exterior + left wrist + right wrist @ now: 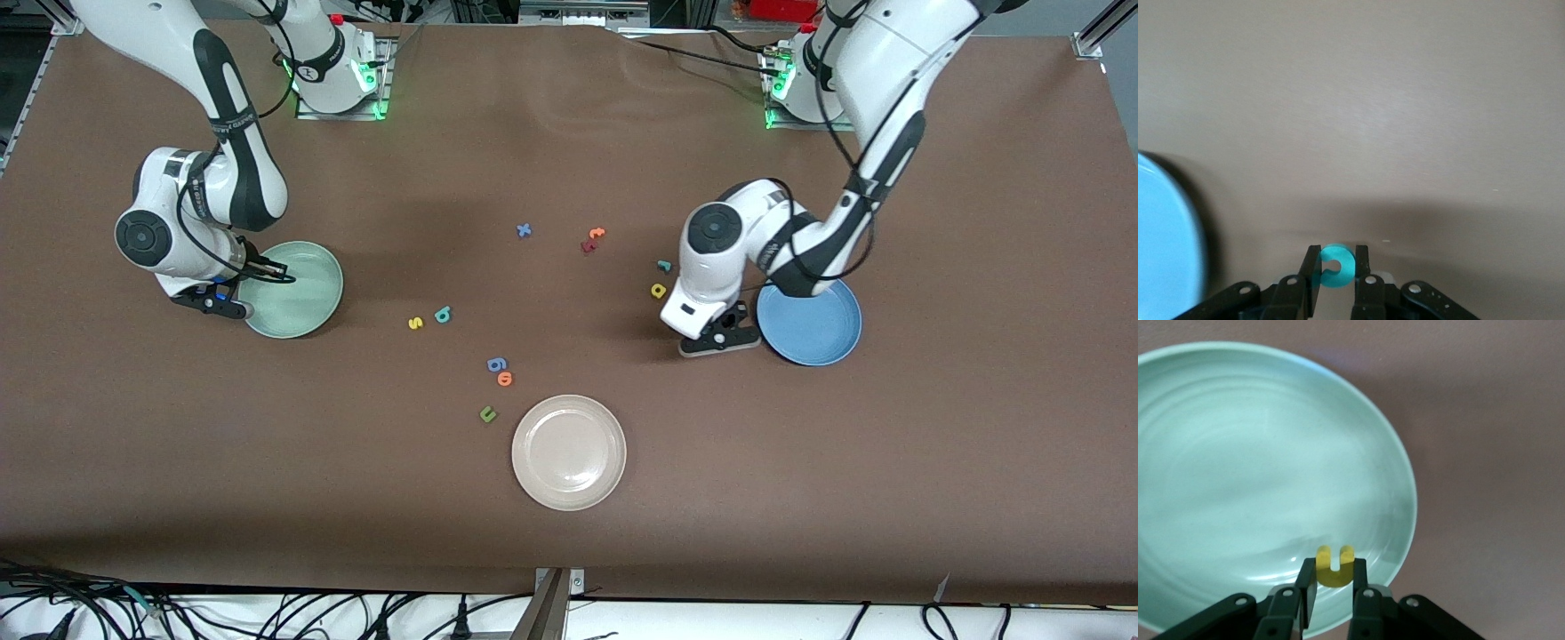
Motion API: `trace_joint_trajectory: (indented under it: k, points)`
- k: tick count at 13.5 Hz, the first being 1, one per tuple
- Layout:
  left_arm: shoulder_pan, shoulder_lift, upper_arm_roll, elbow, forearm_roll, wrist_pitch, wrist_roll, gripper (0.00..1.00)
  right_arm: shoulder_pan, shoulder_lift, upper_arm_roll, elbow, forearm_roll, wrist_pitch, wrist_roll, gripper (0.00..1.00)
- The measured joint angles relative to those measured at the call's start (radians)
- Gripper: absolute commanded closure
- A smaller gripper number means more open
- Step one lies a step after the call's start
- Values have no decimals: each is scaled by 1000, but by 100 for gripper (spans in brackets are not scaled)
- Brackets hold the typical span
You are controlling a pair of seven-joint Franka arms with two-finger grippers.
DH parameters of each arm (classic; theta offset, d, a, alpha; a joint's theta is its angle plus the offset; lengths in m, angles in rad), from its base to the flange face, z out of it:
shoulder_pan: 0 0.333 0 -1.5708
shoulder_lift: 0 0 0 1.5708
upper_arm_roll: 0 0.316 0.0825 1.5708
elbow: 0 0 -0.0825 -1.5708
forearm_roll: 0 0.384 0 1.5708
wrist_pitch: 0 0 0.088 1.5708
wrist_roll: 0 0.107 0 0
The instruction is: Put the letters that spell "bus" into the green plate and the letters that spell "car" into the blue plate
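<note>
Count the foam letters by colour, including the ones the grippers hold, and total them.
Yellow: 3, yellow s, yellow a, yellow u held by the right gripper
Teal: 3, teal b, teal r, teal c held by the left gripper
Blue: 2, blue x, blue g
Orange: 2, orange t, orange o
Red: 1, red letter
Green: 1, green u
Total: 12

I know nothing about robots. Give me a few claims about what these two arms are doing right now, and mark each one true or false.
1. The right gripper holds a yellow "u" over the green plate. True.
2. The left gripper is open and holds nothing. False: it is shut on a teal "c".
3. The white plate has letters in it. False: none lie in it.
4. The yellow "s" and teal "b" lie side by side on the table. True.
5. The blue plate holds the yellow "a". False: the yellow "a" lies on the table.
</note>
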Motion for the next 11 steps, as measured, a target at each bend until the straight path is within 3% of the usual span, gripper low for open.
trace_joint_trajectory:
  k: [1, 2, 3, 4, 9, 10, 11]
  points:
    - [52, -17, -25, -4, -26, -15, 69, 89, -2, 5, 0, 0, 0, 2, -7, 91]
    - [110, -35, -55, -15, -37, -23, 124, 91, -2, 9, 0, 0, 0, 2, -13, 71]
    - [178, -53, -95, -37, -40, -28, 172, 91, -2, 13, 0, 0, 0, 3, -18, 39]
    - [252, -67, -141, -63, -40, -31, 216, 91, -2, 14, 0, 0, 0, 3, -21, 0]
    - [633, -103, -361, -193, -40, -34, 445, 90, 9, -22, 8, 40, 0, -40, -11, 0]
    - [676, -106, -378, -210, -40, -32, 473, 86, 18, -39, 10, 73, 0, -91, -5, 1]
    - [696, -106, -385, -223, -40, -32, 489, 61, 29, -54, 11, 115, 0, -153, 8, 1]
